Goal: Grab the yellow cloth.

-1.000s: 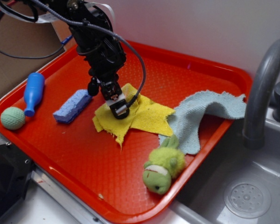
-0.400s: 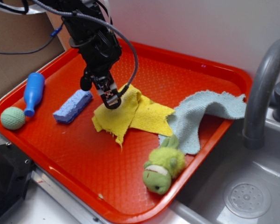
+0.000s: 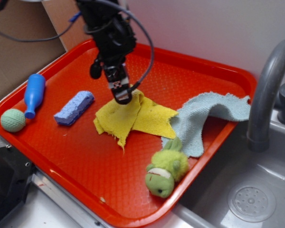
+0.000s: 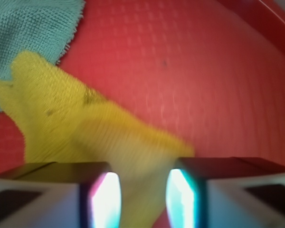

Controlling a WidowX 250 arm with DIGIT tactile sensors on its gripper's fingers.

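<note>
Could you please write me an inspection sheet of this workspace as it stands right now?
Surface: red tray, textured, beside a metal sink.
Job's things: yellow cloth, folded over on itself, all lying on the tray.
Clutter: blue sponge; blue bowling pin; green ball; green plush toy; pale blue-green cloth, its edge meeting the yellow one.
Grippers: hand partly open above the yellow cloth; in the wrist view yellow fabric lies below its fingers.
Cables: grey cable looping along the arm.
Surroundings: grey faucet; white wall; brown cardboard.
</note>
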